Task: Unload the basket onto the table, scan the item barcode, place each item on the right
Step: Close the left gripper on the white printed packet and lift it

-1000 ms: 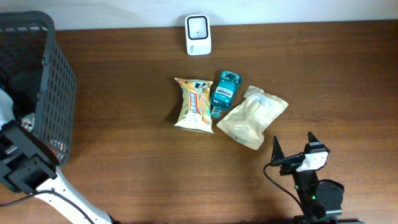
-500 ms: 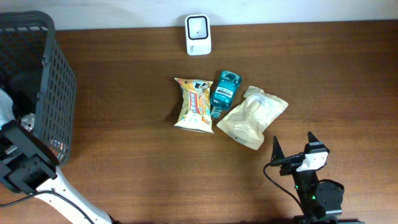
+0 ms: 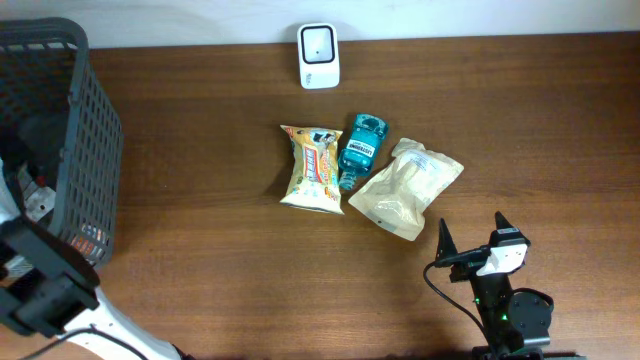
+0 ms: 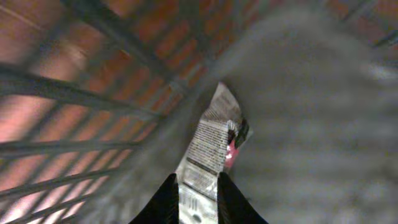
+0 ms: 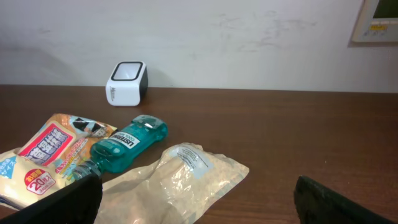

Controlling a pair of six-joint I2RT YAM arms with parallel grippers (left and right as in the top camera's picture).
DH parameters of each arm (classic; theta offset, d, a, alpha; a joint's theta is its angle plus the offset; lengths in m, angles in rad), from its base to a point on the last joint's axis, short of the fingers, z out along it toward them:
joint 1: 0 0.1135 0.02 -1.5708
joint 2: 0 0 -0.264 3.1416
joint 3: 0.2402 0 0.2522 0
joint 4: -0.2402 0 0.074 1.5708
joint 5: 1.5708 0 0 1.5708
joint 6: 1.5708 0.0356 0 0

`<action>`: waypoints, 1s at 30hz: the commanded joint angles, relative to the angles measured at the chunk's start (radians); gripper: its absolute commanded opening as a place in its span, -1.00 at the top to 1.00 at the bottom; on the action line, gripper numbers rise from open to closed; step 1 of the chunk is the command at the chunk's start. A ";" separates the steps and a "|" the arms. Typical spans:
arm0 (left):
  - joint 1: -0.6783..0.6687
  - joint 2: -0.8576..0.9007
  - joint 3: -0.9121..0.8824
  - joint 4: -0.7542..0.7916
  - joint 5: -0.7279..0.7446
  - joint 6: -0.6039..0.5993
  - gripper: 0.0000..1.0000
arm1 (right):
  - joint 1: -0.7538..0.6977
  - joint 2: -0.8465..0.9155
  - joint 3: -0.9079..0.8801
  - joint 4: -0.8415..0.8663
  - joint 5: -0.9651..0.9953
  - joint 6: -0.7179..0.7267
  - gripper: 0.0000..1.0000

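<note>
Looks like the pick-up step, at the far left, down inside the black mesh basket (image 3: 95,150) in the upper left of the overhead view. From the left wrist, through heavy blur: left gripper (image 4: 197,179) nearly together, pinching the lower end of a printed packet (image 4: 211,140) in the centre of that frame, against the mesh. Cannot vouch for a firm hold through the blur, but appears clamped rather than merely touching. Cannot make out any barcode on the packet from here. Next, probably: open the left gripper and let go of the packet, still at the basket. Calls for care not to snag the mesh. Below the scanner, mid-frame, close side by side: a yellow snack bag (image 3: 312,167), a teal mouthwash bottle (image 3: 361,149) and a tan pouch (image 3: 405,187), all lying flat on the wooden table (image 3: 200,250). At the lower right: right gripper (image 3: 471,226) spread wide, holding nothing and touching nothing, near the tan pouch but apart from it.
</note>
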 commanded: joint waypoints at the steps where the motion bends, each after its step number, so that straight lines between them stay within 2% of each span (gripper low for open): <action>1: 0.007 -0.092 -0.002 -0.005 0.006 0.000 0.60 | -0.005 -0.007 -0.009 0.000 0.012 0.004 -0.97; 4: 0.007 -0.101 -0.002 -0.025 0.006 0.000 0.62 | -0.005 -0.007 -0.009 0.000 0.012 0.004 -0.97; 7: 0.008 -0.092 -0.002 -0.053 0.006 0.000 0.50 | -0.005 -0.007 -0.009 0.000 0.012 0.004 -0.96; 11: 0.008 -0.055 -0.003 -0.071 0.006 0.000 0.07 | -0.005 -0.007 -0.009 0.000 0.012 0.004 -0.97; 14: 0.008 -0.006 -0.003 -0.088 0.006 0.000 -0.08 | -0.005 -0.007 -0.009 0.000 0.012 0.004 -0.97; 16: 0.010 0.035 -0.003 -0.097 0.006 0.000 -0.30 | -0.005 -0.007 -0.009 0.000 0.012 0.004 -0.97; 19: 0.022 0.068 -0.003 -0.086 0.006 0.000 -0.48 | -0.005 -0.007 -0.009 0.000 0.012 0.004 -0.97; 25: 0.046 0.108 -0.003 -0.034 0.007 -0.001 -0.48 | -0.005 -0.007 -0.009 0.000 0.012 0.004 -0.97; 28: 0.046 0.124 -0.003 -0.018 0.060 0.000 -0.27 | -0.005 -0.007 -0.009 0.000 0.012 0.004 -0.97; 30: 0.046 0.146 -0.003 -0.004 0.113 0.000 -0.25 | -0.005 -0.007 -0.009 0.000 0.012 0.004 -0.97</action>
